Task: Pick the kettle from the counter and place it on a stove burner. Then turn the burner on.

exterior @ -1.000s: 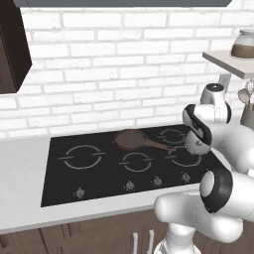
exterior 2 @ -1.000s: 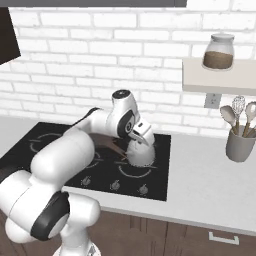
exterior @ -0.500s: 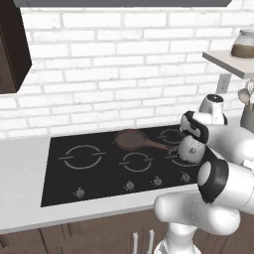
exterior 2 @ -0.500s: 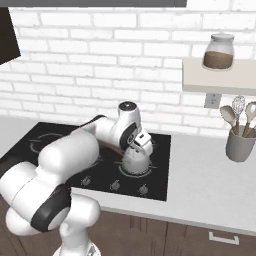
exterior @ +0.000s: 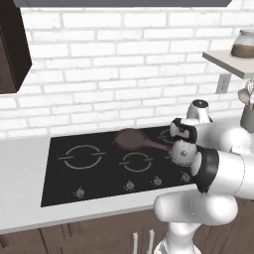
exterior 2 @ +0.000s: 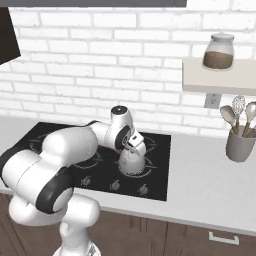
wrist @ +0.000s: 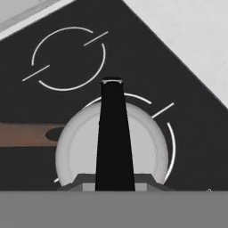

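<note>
The silver-grey kettle (exterior 2: 132, 161) stands low over the front right stove burner (wrist: 172, 141) of the black cooktop (exterior 2: 157, 175). The burner's white ring shows around the kettle's body (wrist: 144, 147) in the hand view. My gripper (exterior 2: 134, 144) is shut on the kettle's black top handle (wrist: 113, 133) from above. In the left base view the kettle (exterior: 181, 152) hangs just under the hand (exterior: 181, 131). Whether its base touches the glass I cannot tell. The pale counter (exterior 2: 210, 186) runs to the right of the cooktop.
A brown frying pan (exterior: 130, 138) lies on the back middle burner, its handle (wrist: 22, 134) reaching toward the kettle. Another ring (wrist: 69, 60) lies behind. Knobs (exterior 2: 114, 185) line the cooktop's front edge. A utensil holder (exterior 2: 239, 145) stands at the right, under a shelf with a jar (exterior 2: 219, 51).
The arm has brought the kettle down and a little toward the cooktop's middle, from above the right side down over the front right ring. The grip has stayed shut.
</note>
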